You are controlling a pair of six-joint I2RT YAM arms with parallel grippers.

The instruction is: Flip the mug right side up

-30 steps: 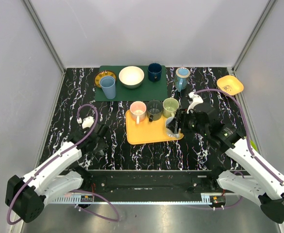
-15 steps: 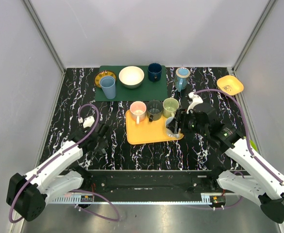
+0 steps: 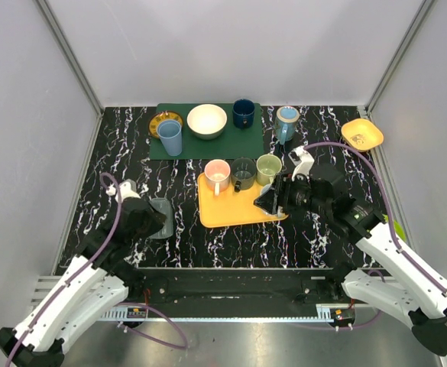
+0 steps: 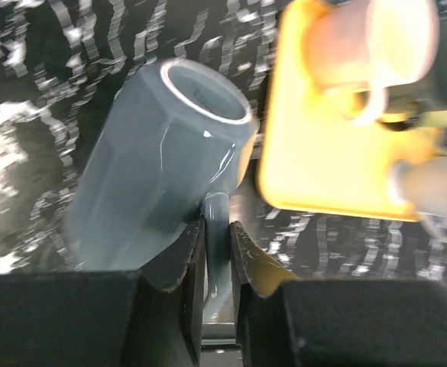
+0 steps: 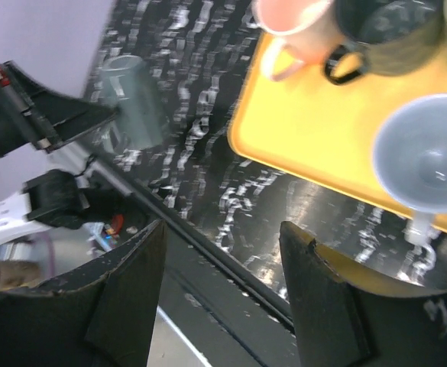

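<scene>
The left claw (image 4: pixel 217 235) grips the tilted grey mug (image 4: pixel 150 172) by its handle (image 4: pixel 215 218), toward the desk's (image 3: pixel 116 145) front left corner. The right claw (image 5: pixel 221 229) gapes wide, empty, over the yellow tray (image 5: pixel 322 130).

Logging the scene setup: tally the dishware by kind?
Handled mugs, assorted colours: 7
Blue handleless tumbler: 1
Cream round bowl: 1
Orange square dish: 1
Small yellow plate: 1
Total: 11

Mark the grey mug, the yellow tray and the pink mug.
grey mug (image 4: pixel 147 168): left wrist view, faceted side wall.
yellow tray (image 3: pixel 231 210): top external view, bare floor near its front edge.
pink mug (image 3: pixel 217 170): top external view, inside its open mouth.
</scene>
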